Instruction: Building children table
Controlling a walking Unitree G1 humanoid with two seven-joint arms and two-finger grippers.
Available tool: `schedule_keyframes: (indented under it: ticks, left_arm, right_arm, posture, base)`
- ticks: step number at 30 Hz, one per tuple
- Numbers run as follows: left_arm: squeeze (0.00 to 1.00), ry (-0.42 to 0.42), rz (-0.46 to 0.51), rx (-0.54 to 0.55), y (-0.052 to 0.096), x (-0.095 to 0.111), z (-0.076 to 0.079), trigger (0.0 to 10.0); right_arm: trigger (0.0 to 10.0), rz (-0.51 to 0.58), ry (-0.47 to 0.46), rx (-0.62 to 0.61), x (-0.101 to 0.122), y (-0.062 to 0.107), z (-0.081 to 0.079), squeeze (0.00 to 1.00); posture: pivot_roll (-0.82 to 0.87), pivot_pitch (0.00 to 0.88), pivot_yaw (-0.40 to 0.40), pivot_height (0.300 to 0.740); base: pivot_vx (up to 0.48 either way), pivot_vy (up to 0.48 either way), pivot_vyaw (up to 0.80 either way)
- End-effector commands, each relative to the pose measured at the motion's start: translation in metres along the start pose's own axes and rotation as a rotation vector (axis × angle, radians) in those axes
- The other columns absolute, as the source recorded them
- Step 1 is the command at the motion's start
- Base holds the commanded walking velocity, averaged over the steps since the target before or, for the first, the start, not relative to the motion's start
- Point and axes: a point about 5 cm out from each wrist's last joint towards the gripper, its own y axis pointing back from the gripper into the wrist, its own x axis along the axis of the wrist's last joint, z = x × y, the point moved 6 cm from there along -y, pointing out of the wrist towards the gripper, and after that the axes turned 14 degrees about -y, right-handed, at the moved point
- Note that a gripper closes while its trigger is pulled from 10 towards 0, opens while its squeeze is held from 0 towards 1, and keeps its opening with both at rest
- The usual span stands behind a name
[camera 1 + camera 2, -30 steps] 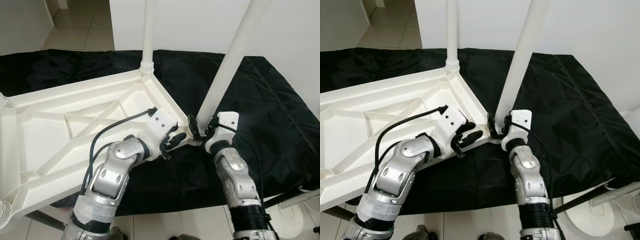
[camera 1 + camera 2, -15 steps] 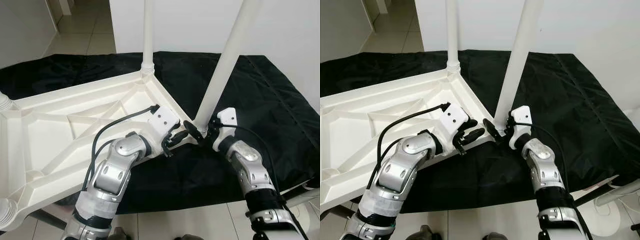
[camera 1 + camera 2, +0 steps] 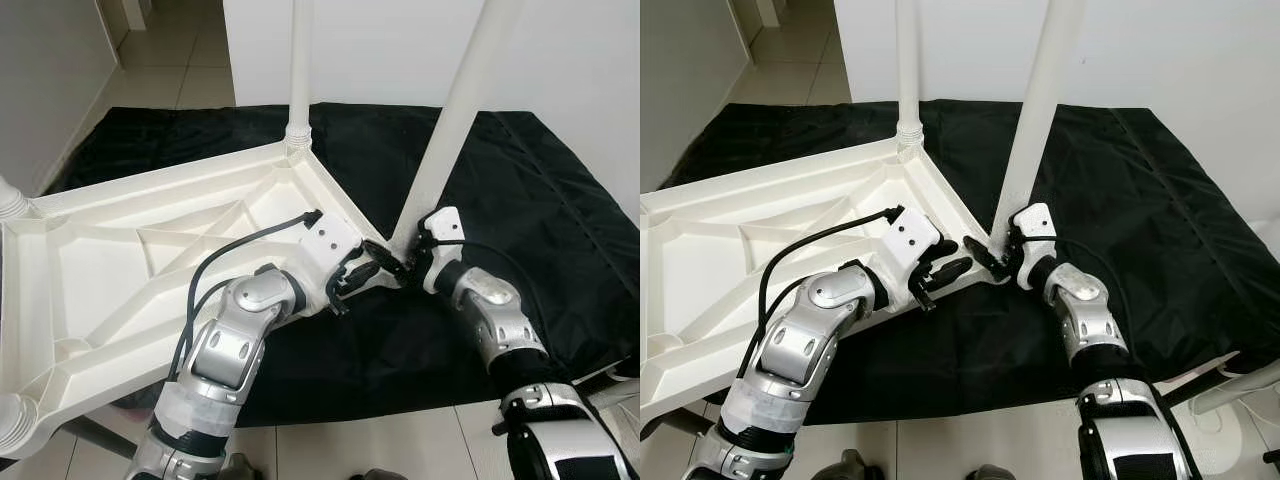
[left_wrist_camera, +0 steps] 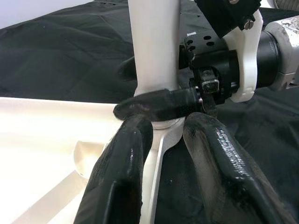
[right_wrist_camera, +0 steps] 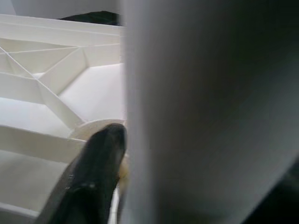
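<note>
A white plastic children's table top [image 3: 150, 250] lies upside down on a black cloth [image 3: 540, 200], its ribbed underside facing up. The ribs divide that underside into shallow open compartments, and all of them that can be seen hold nothing. The black cloth covers a low surface with pale floor tiles [image 3: 180, 70] beyond it and a white wall [image 3: 380, 50] behind.

Two white legs stand in the top's corner sockets. The far leg [image 3: 299, 60] rises upright from the socket at the far corner. The near leg [image 3: 455, 120] leans slightly and its foot meets the socket at the corner nearest the robot, between the two arms. Threaded socket stubs [image 3: 12, 205] show at the corners on the robot's left.

The right hand [image 3: 1002, 258] is at the base of the near leg, its black fingers [image 5: 96, 172] closed around the tube just above the socket; in the right wrist view the leg sits pressed right beside one finger. The left hand [image 3: 358, 277] rests at the same corner, on the rim of the table top, its two fingers [image 4: 126, 168] spread a little apart with the corner edge and the leg's base between and just past them. It grips nothing firmly that can be seen. The two hands nearly touch at the socket.
</note>
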Motion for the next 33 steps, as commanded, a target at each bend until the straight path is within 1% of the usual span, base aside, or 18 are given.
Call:
schedule_keyframes:
  ticks: [1,3,6,9,10,15,17,18,19,20,22,24,25,27,29,31,32,33]
  left_arm:
    - [0.00,-0.020,-0.021,0.085,-0.003,0.000,-0.009,10.0]
    - [0.00,-0.020,-0.021,0.085,-0.003,0.000,-0.009,10.0]
    - [0.00,-0.017,-0.020,0.084,-0.003,0.000,-0.008,10.0]
    - [0.00,-0.016,-0.019,0.083,-0.003,0.000,-0.008,10.0]
    - [0.00,-0.016,-0.019,0.081,-0.003,0.000,-0.008,10.0]
    - [0.00,-0.014,-0.018,0.079,-0.003,0.000,-0.007,10.0]
    - [0.00,-0.011,-0.019,0.078,-0.003,0.000,-0.005,10.0]
    - [0.00,-0.011,-0.019,0.078,-0.003,0.000,-0.005,10.0]
    - [0.00,-0.010,-0.020,0.079,-0.003,-0.001,-0.005,10.0]
    - [0.00,-0.010,-0.020,0.079,-0.003,-0.001,-0.005,10.0]
    - [0.00,-0.010,-0.022,0.081,-0.003,-0.002,-0.005,10.0]
    - [0.00,-0.021,-0.029,0.098,-0.003,-0.004,-0.007,10.0]
    - [0.00,-0.021,-0.029,0.098,-0.003,-0.004,-0.007,10.0]
    - [0.00,-0.021,-0.030,0.099,-0.003,-0.004,-0.007,10.0]
    - [0.00,-0.021,-0.030,0.099,-0.003,-0.004,-0.007,10.0]
    - [0.00,-0.021,-0.026,0.098,-0.003,-0.004,-0.007,10.0]
    - [0.00,-0.021,-0.026,0.098,-0.003,-0.004,-0.007,10.0]
    - [0.00,-0.021,-0.025,0.097,-0.003,-0.004,-0.007,10.0]
  right_arm:
    - [0.0,-0.038,-0.015,0.020,-0.012,0.002,-0.001,0.00]
    - [0.0,-0.038,-0.015,0.020,-0.012,0.002,-0.001,0.00]
    - [0.0,-0.035,-0.058,0.015,-0.015,0.005,0.000,0.00]
    - [0.0,-0.032,-0.073,0.013,-0.016,0.006,0.001,0.00]
    - [10.0,-0.029,-0.084,0.007,-0.017,0.007,0.002,0.00]
    - [10.0,-0.011,-0.108,-0.016,-0.019,0.008,0.003,0.00]
    - [10.0,0.002,-0.131,-0.099,-0.022,0.007,0.006,0.00]
    - [10.0,0.002,-0.131,-0.099,-0.022,0.007,0.006,0.00]
    - [10.0,0.001,-0.137,-0.151,-0.025,0.007,0.009,0.00]
    - [10.0,0.001,-0.137,-0.151,-0.025,0.007,0.009,0.00]
    - [10.0,0.010,-0.144,-0.202,-0.026,0.007,0.011,0.00]
    - [10.0,0.040,-0.171,-0.310,-0.025,0.006,0.011,0.00]
    - [10.0,0.040,-0.171,-0.310,-0.025,0.006,0.011,0.00]
    - [10.0,0.042,-0.200,-0.388,-0.028,0.008,0.015,0.00]
    - [10.0,0.042,-0.200,-0.388,-0.028,0.008,0.015,0.00]
    - [10.0,0.052,-0.238,-0.487,-0.029,0.011,0.017,0.00]
    - [10.0,0.052,-0.238,-0.487,-0.029,0.011,0.017,0.00]
    - [10.0,0.064,-0.253,-0.547,-0.029,0.012,0.016,0.00]
  posture:
    - [-0.06,0.000,0.011,0.740]
    - [-0.06,0.000,0.011,0.740]
    - [-0.06,0.000,0.011,0.740]
    - [-0.06,0.000,0.011,0.740]
    - [-0.07,0.000,0.013,0.740]
    - [-0.07,0.000,0.012,0.740]
    - [-0.07,0.000,-0.003,0.740]
    - [-0.07,0.000,-0.003,0.740]
    - [-0.07,0.000,-0.003,0.740]
    - [-0.07,0.000,-0.003,0.740]
    - [-0.07,0.000,-0.006,0.740]
    - [-0.07,0.000,-0.012,0.740]
    - [-0.07,0.000,-0.012,0.740]
    - [-0.07,0.000,-0.018,0.740]
    - [-0.07,0.000,-0.018,0.740]
    - [-0.07,0.000,-0.023,0.740]
    - [-0.07,0.000,-0.023,0.740]
    - [-0.07,0.000,-0.026,0.740]
  base:
    - [0.000,0.000,0.00]
    - [0.000,0.000,0.00]
    - [0.000,0.000,0.00]
    - [0.000,0.000,0.00]
    - [0.000,0.000,0.00]
    - [0.000,0.000,0.00]
    - [0.000,0.000,0.00]
    - [0.000,0.000,0.00]
    - [0.000,0.000,0.00]
    - [0.000,0.000,0.00]
    - [0.000,0.000,0.00]
    - [0.000,0.000,0.00]
    - [0.000,0.000,0.00]
    - [0.000,0.000,0.00]
    - [0.000,0.000,0.00]
    - [0.000,0.000,0.00]
    - [0.000,0.000,0.00]
    - [0.000,0.000,0.00]
